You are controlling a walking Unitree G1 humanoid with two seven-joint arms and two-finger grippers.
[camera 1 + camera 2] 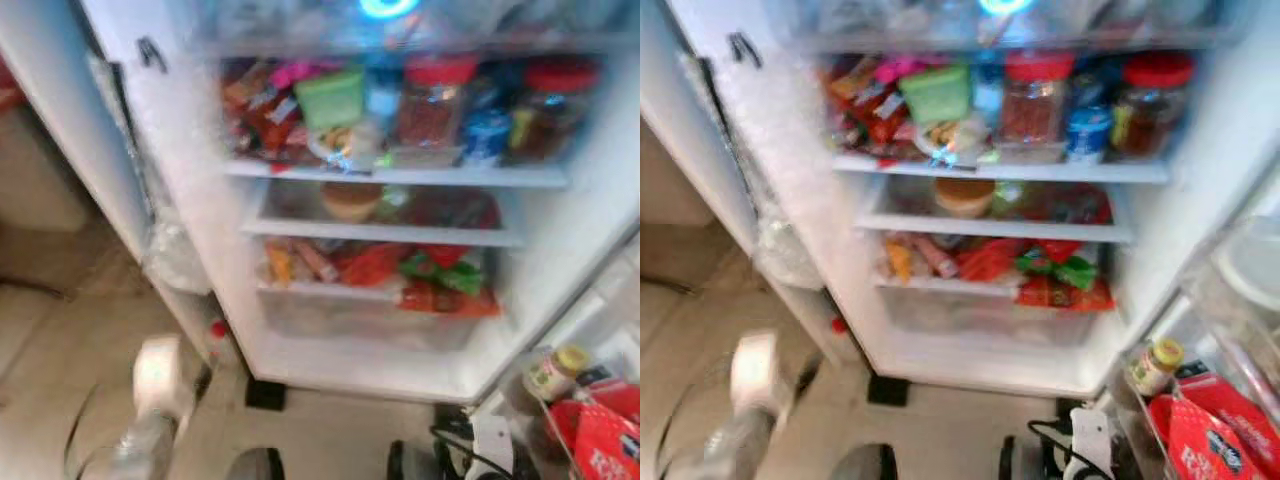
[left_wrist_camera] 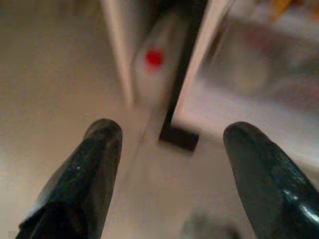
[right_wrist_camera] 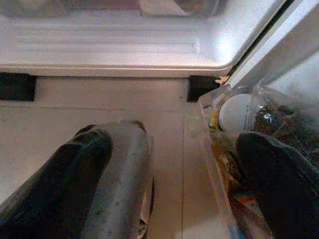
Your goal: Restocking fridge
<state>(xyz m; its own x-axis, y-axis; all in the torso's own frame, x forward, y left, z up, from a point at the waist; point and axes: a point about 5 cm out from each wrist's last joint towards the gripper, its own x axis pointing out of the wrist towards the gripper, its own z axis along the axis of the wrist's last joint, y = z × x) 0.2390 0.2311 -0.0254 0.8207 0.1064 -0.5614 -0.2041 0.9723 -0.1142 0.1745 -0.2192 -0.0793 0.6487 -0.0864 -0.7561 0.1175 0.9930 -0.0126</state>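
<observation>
Plainly, the fridge stands open straight ahead, shelves crowded (jars on the upper shelf). Both grippers hang low before its bottom edge: left gripper fingers wide and empty, right gripper likewise spread. Right one sits nearer the door bin at the fridge's right edge.

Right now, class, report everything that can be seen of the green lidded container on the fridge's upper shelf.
The green container is a boxy tub of pale green plastic, with a slightly wider lid of the same colour closed on top. It stands upright on the upper white shelf, left of a red-lidded jar, with colourful packets crowded against its left side. The picture is blurred, so no label or contents can be made out.
</observation>
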